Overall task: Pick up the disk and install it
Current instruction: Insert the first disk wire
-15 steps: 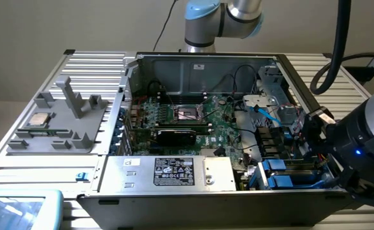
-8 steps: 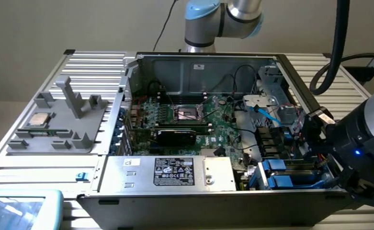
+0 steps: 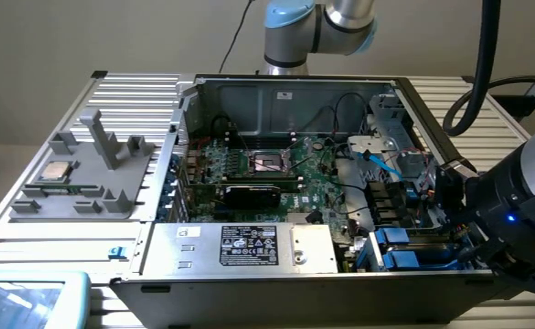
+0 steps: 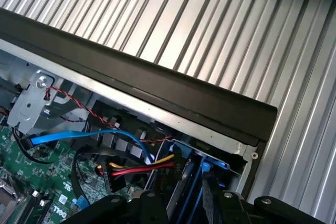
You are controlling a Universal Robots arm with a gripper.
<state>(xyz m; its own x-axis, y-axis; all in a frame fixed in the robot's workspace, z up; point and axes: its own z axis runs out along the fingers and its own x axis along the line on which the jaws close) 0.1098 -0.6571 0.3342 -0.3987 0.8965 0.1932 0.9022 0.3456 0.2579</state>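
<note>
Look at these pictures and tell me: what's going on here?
A robot arm is working inside an open computer case lying on a ribbed metal table. Its gripper is down at the drive bay in the case's corner, right over the blue-framed disk standing there. Whether it grips the disk can't be seen.

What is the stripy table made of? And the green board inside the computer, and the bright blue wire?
The table looks like bare metal, probably aluminium: pale silver ridged slats with a dull shine. The green board looks like circuit-board laminate: glossy green, dotted with small parts. The blue wire seems plastic-coated: smooth, flat, bending in a soft curve.
</note>
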